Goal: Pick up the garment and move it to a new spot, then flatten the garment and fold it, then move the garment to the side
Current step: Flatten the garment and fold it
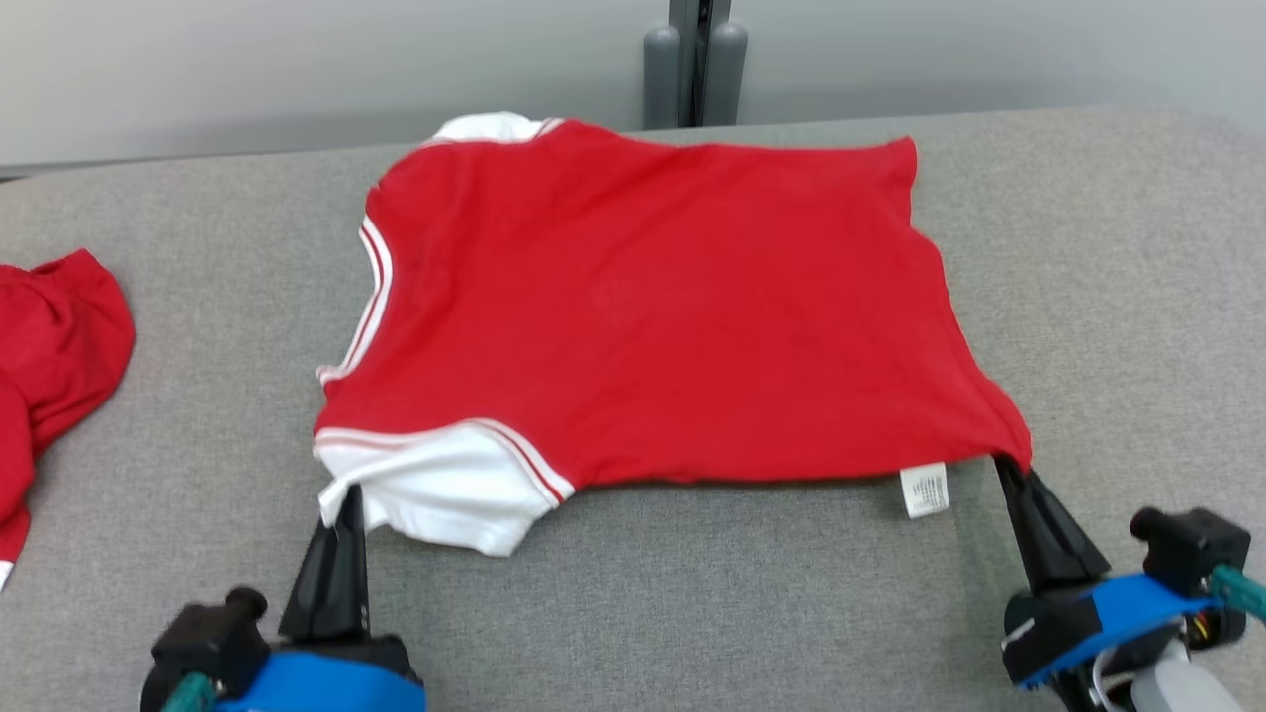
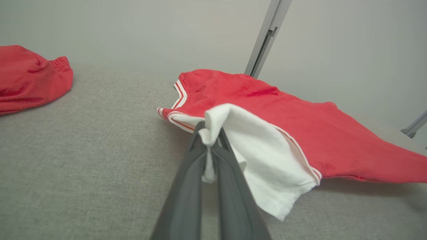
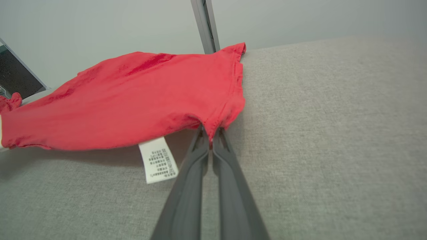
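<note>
Off at my far left a second heap of red cloth point(image 1: 54, 336) lies on the grey padded table point(image 1: 692, 603), well apart from my work. Next comes my left gripper point(image 1: 344, 499), its fingers point(image 2: 186, 186) pressed together on a bunched bit of the white sleeve point(image 1: 435, 489), which pokes up between the tips. The garment point(image 1: 653, 316) spreads across the middle of the table, plain red side up. Its near edge is lifted a little off the surface between my two grips, and its far edge rests near the table's back. I judge it light, limp and easily stretched. It sags wherever I do not hold it, so corners and hems are the places to pinch, and both pulls should be even or it may wrinkle or slip out. A white care label point(image 1: 925, 489) hangs from the near hem. At the right, my right gripper point(image 1: 1007, 467) is closed tight on the red hem corner, with only a sliver of fabric caught in it.
</note>
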### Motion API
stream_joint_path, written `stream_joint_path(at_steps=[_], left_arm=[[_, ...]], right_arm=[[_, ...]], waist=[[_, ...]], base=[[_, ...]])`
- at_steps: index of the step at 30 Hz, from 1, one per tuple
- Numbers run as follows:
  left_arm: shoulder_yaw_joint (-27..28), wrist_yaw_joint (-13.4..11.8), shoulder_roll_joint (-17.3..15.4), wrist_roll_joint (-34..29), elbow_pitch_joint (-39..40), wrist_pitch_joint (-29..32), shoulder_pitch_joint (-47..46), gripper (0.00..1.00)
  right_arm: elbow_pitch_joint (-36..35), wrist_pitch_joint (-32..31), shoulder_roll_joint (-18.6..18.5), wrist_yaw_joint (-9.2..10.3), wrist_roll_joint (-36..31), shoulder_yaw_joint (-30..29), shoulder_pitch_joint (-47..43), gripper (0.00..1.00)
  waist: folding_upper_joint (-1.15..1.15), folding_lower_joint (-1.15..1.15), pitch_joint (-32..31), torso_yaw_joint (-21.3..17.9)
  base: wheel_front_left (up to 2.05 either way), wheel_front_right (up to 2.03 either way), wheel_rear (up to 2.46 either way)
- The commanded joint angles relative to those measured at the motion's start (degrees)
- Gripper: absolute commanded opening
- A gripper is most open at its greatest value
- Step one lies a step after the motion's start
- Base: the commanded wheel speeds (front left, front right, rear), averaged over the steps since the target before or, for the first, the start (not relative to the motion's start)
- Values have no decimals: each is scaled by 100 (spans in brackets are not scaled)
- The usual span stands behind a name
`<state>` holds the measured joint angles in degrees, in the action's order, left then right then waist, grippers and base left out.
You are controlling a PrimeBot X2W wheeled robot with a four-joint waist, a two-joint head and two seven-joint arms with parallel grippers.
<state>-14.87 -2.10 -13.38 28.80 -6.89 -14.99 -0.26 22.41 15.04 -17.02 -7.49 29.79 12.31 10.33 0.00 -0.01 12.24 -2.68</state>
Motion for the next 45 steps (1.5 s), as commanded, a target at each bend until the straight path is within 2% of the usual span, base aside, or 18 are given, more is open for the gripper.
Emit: stream_joint_path(at_steps=[1, 8, 16, 26, 45], left_arm=[[-5, -45, -26, -39, 49, -28, 123, 0], [-132, -131, -46, -4, 176, 62, 745, 0], [-207, -165, -77, 48, 310, 195, 941, 0], [-287, 0, -197, 13, 148, 235, 554, 0], [-352, 337, -363, -28, -431, 349, -583, 0]], right_arm=[[-57, 21, -41, -1, -58, -35, -169, 0], [-436, -189, 9, -1, -142, -323, -955, 0], [-1028, -640, 246, -1, -310, -706, -1554, 0], [-1071, -963, 300, -1, -383, -700, -1275, 0], [-722, -1032, 141, -1, -284, -483, -379, 0]], waist=[[0, 1, -72, -34], [0, 1, -302, 50], [0, 1, -427, 75], [0, 1, -379, 26], [0, 1, -72, 1]], base=[[0, 0, 0], [0, 0, 0], [0, 0, 0], [0, 0, 0], [0, 0, 0]])
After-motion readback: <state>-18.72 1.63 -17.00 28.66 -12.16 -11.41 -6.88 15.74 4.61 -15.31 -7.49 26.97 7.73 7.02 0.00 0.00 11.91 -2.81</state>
